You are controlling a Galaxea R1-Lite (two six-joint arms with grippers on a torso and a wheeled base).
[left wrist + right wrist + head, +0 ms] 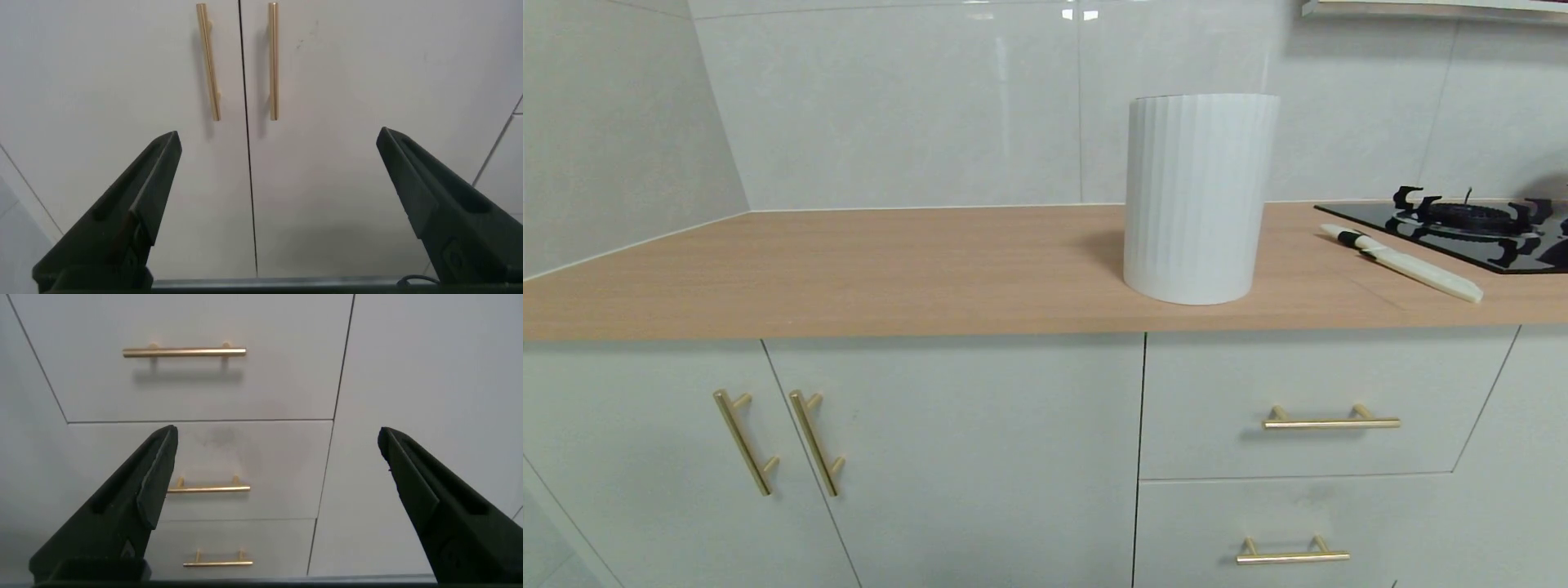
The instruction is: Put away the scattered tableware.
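1. Wooden countertop (849, 269): runs over white cabinet fronts.
2. White ribbed cylindrical holder (1196, 200): upright on the countertop, near its front edge. The rim sits at camera height, so its contents cannot be seen.
3. White knife (1405, 263) with a black band: lies flat on the countertop, just beside the gas hob (1462, 233) and apart from the holder.
4. Left gripper (278, 137): jaws spread wide, holding nothing, facing two cabinet doors (122, 82) with brass bar handles.
5. Right gripper (276, 434): jaws spread wide, holding nothing, facing stacked drawers (204, 449).
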